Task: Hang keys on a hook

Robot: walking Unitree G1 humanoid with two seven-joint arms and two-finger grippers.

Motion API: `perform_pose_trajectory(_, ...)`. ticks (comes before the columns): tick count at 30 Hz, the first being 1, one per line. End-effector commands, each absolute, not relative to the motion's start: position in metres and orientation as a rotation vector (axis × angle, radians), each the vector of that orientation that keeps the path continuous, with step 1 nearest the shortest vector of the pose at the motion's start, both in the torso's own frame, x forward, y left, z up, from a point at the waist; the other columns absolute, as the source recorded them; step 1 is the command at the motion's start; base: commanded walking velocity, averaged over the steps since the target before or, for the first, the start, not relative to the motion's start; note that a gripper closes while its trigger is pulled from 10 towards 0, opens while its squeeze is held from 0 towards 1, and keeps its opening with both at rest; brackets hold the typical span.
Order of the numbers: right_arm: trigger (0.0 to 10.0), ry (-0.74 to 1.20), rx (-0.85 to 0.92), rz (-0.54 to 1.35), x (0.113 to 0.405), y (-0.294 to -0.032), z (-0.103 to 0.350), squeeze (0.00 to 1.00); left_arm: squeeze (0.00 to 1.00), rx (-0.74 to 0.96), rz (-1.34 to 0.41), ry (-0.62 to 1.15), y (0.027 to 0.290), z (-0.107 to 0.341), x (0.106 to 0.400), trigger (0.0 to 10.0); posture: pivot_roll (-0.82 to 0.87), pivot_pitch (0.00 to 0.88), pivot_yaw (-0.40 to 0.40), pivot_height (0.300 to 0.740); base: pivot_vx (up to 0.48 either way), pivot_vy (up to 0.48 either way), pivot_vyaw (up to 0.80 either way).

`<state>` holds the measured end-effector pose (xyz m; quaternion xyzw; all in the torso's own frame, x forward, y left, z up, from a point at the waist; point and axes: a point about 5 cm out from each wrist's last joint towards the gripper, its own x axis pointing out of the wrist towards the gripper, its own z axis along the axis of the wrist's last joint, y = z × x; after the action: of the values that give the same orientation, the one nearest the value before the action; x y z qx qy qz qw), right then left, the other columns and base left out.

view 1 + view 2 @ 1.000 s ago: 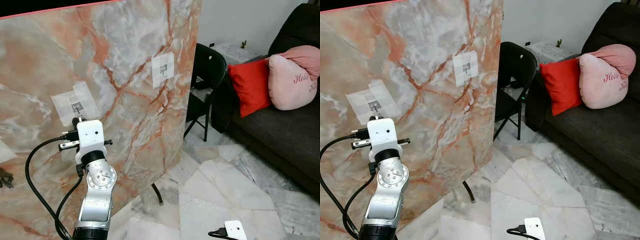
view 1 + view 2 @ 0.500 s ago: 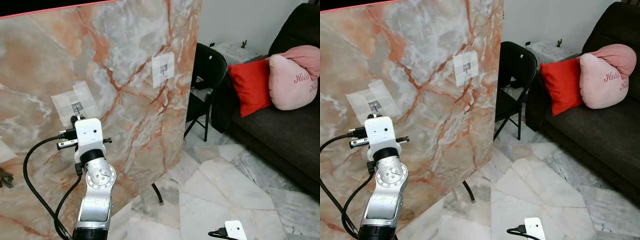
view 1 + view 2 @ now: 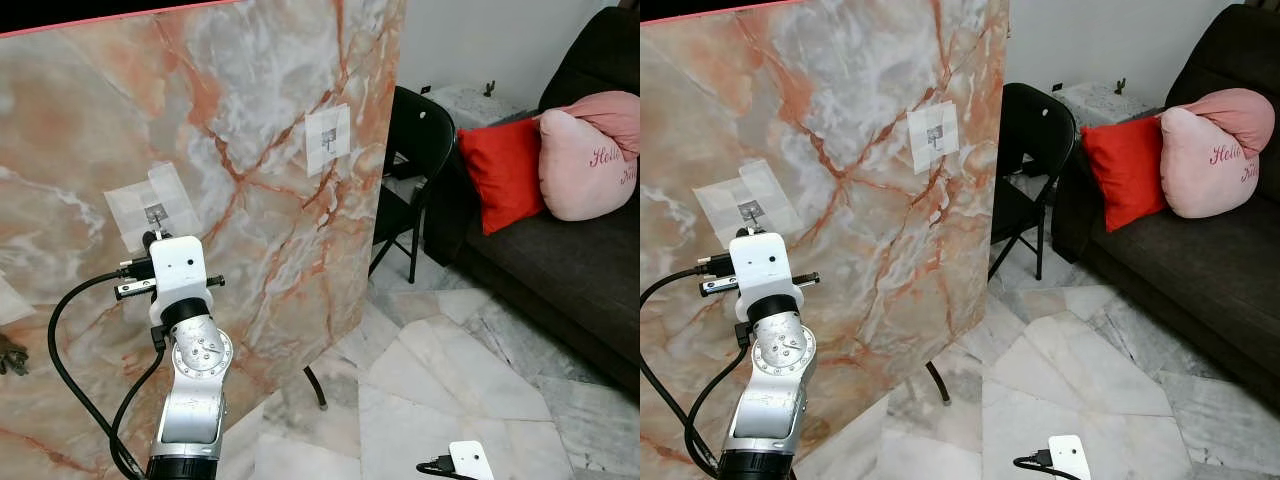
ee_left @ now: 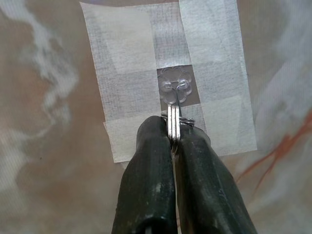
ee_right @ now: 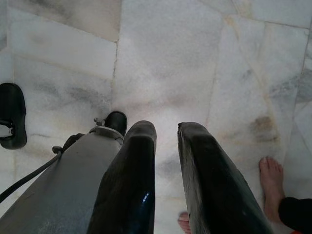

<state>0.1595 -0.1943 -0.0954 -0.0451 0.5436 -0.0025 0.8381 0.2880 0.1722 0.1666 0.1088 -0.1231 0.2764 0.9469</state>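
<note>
Left hand [image 4: 171, 139] slightly up, toward hook [image 4: 176, 87].

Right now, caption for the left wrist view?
Left gripper pinching keys just below the clear hook taped to the marble panel.

two taped hooks [image 3: 153, 212], two cushions [image 3: 500, 170], one chair [image 3: 415, 140]

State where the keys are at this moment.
The keys are pinched between the fingers of the left claw, right up against the clear hook taped to the marble-patterned board, on the robot's left.
</note>
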Motion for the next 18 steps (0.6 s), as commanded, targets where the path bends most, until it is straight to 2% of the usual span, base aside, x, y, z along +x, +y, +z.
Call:
perform_pose_trajectory(1, 10.0, 1.136, -0.087, -0.013, 0.1619, -0.1934, -0.0945, 0.00, 0.00, 0.203, 0.549, -0.276, 0.1678, 0.1748, 0.2878, 10.0, 0.08, 0.000, -0.046, 0.740, 0.000, 0.000, 0.00)
perform_pose_trajectory(18, 10.0, 1.138, -0.086, -0.009, 0.1610, -0.1922, -0.0950, 0.00, 0.00, 0.204, 0.509, -0.245, 0.1594, 0.1695, 0.2891, 10.0, 0.06, 0.000, -0.034, 0.740, 0.000, 0.000, 0.00)
